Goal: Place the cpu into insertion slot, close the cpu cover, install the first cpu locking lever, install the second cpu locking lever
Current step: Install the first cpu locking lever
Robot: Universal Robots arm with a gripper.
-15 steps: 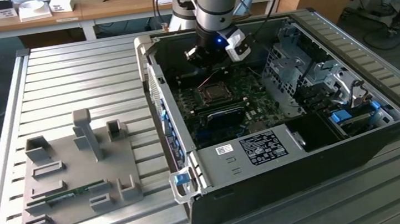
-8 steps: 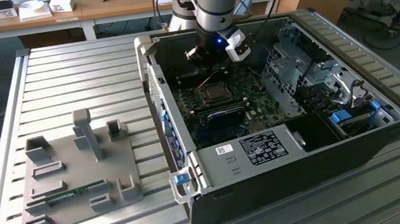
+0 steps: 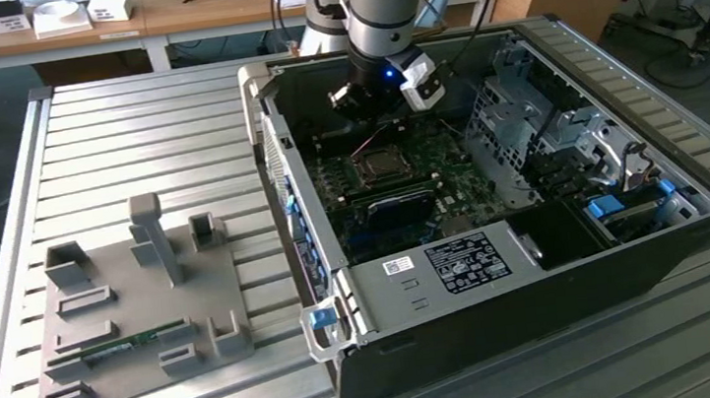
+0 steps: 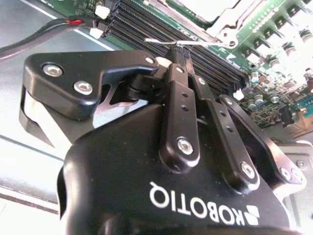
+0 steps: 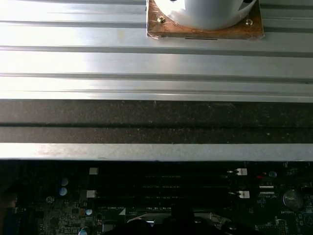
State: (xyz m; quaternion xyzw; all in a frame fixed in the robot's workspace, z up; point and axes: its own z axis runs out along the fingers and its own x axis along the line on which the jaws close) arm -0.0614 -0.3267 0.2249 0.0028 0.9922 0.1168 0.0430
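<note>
My gripper point(image 3: 368, 108) reaches down into the open computer case, over the green motherboard point(image 3: 451, 174). In the second wrist view its black fingers point(image 4: 172, 81) are shut together, and the gripper's tips point(image 4: 177, 53) rest against a thin silvery locking lever point(image 4: 203, 43) lying across the black memory slots point(image 4: 146, 24). Just beyond is the insertion slot point(image 3: 378, 167), with the silvery cpu cover point(image 4: 222, 23) lying flat around a bright metal cpu top point(image 4: 195, 5). The lever is not pinched.
The case's walls point(image 3: 276, 168) and the drive cage point(image 3: 546, 129) hem in the arm. A red and black cable point(image 4: 44, 32) runs near the gripper. A grey fixture point(image 3: 141, 301) holding a memory stick sits on the ribbed aluminium table point(image 3: 124, 144) at the exterior view's left.
</note>
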